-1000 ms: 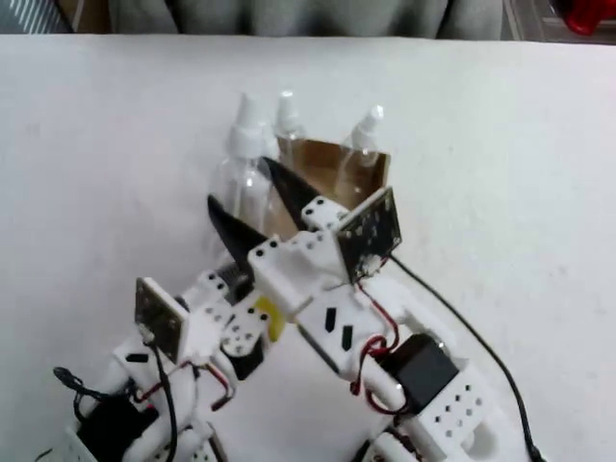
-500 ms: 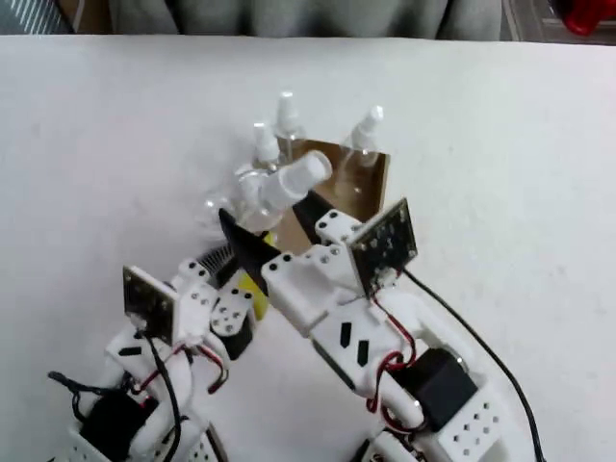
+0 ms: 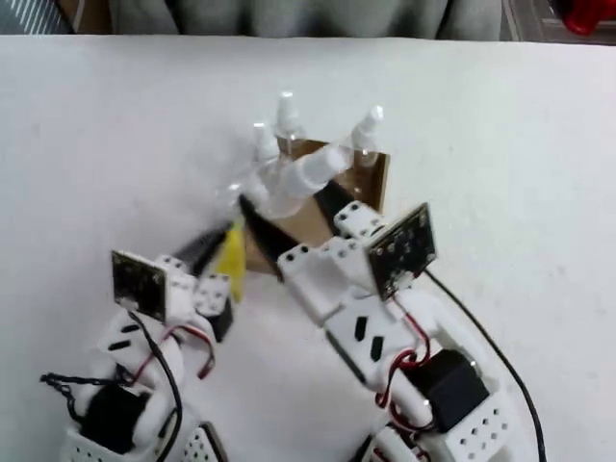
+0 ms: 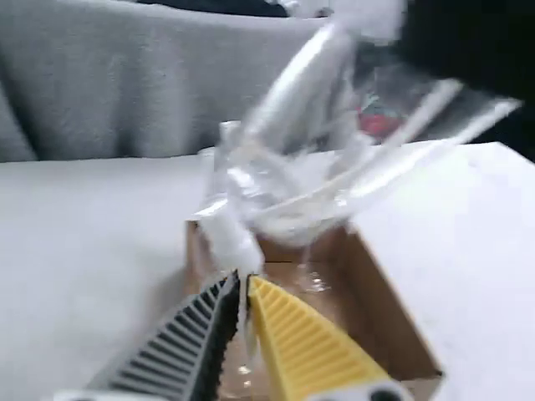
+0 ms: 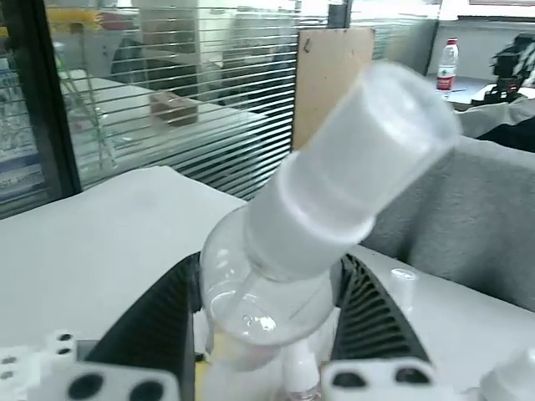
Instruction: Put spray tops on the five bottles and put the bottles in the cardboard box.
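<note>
White table (image 3: pixel 96 144), grey cloth (image 4: pixel 125 83), slatted blinds (image 5: pixel 167 100).

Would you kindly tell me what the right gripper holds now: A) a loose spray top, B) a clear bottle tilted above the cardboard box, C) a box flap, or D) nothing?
B: the right gripper is shut on the clear bottle, which leans over the cardboard box.

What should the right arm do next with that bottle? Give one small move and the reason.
Probably tip the bottle upright and lower it into the cardboard box. The right gripper is shut on it and holds it tilted above the box, so it looks ready to go in. Three other capped bottles stand at the box's far edge, so aim for the near part.
</note>
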Motion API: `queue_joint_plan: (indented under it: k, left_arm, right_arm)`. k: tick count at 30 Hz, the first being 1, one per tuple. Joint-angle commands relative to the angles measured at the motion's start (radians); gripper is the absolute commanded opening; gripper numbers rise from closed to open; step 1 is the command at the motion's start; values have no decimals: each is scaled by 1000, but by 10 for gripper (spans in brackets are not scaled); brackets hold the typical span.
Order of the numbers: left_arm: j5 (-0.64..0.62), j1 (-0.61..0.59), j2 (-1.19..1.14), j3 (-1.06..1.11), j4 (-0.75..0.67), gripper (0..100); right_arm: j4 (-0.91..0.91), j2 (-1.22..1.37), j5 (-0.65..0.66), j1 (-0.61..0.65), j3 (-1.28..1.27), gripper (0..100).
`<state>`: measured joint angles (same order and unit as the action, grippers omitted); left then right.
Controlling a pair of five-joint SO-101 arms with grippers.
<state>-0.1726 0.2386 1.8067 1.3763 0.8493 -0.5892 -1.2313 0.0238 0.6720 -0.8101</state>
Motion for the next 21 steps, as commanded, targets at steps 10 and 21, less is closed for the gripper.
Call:
queue_joint_plan:
  k: [10, 21]
  left_arm:
    - [273, -696, 15, 95, 6, 20]
    - [279, -771, 16, 316, -117, 20]
  right_arm:
    - [-173, 44, 25, -165, 58, 15]
    - [-185, 248, 26, -292, 51, 15]
